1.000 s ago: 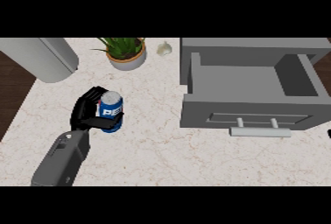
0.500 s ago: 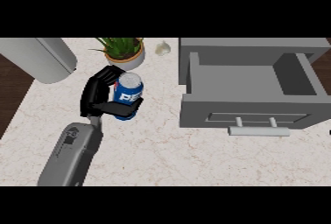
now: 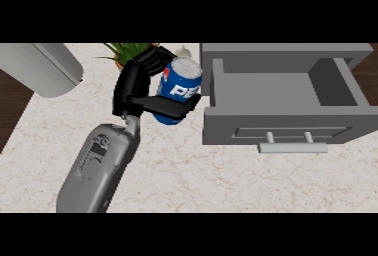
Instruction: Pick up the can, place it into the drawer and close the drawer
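One grey forearm rises from the lower left of the frame and leans toward the upper right, ending in the black left hand at upper centre. That hand is curled round the can — fingers arching over its upper end, the thumb wrapped across its lower part — so the blue can with white lettering is pinched between them. It is tilted, with its silver top pointing toward the upper right. The can sits just left of the drawer, close beside the drawer's left wall but outside it; whether the two touch cannot be told. The grey drawer stands pulled open at the right of the frame, its inside bare, with a pale bar handle on its front face toward the lower edge. Behind the hand, at the top of the frame, the green leaves of a potted plant show, partly hidden by the fingers. A large grey rounded object fills the upper left corner, and the marbled table spreads beneath everything.
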Motion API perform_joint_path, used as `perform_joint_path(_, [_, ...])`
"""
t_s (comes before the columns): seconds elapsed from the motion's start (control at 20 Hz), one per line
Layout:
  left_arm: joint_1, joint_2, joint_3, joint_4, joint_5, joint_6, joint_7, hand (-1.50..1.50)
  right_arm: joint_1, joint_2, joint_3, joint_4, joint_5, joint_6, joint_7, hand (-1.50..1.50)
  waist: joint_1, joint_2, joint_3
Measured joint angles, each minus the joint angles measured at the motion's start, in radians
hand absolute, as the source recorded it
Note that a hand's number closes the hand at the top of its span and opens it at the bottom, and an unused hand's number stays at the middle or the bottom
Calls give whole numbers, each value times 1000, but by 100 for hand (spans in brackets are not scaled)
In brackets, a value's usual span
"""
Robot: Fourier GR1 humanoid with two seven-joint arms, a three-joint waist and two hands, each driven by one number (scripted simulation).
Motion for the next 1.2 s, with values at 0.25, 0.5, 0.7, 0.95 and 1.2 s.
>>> perform_joint_path(0.25, [-142, -7, -44, 43, -16, 74, 65, 150, -15, -4, -11, 4, -6, 8, 5, -150, -6, 2, 0])
perform_joint_path(0.5, [-317, -9, -46, 138, -1, 126, 118, 150, -12, 5, -5, 4, 2, 15, 4, -150, -12, 3, 0])
perform_joint_path(0.7, [-449, -10, -58, 248, 36, 171, 128, 150, -31, -1, -8, 0, 6, 11, 25, -150, -17, 5, 0])
perform_joint_path(0.95, [-599, -10, -59, 412, 84, 208, 114, 150, -38, -1, -13, -3, -1, 15, 34, -150, -26, 7, 0])
perform_joint_path(1.2, [-691, -10, -103, 537, 155, 247, 80, 150, -58, 4, -3, 14, 15, 13, 30, -150, -32, 9, 0])
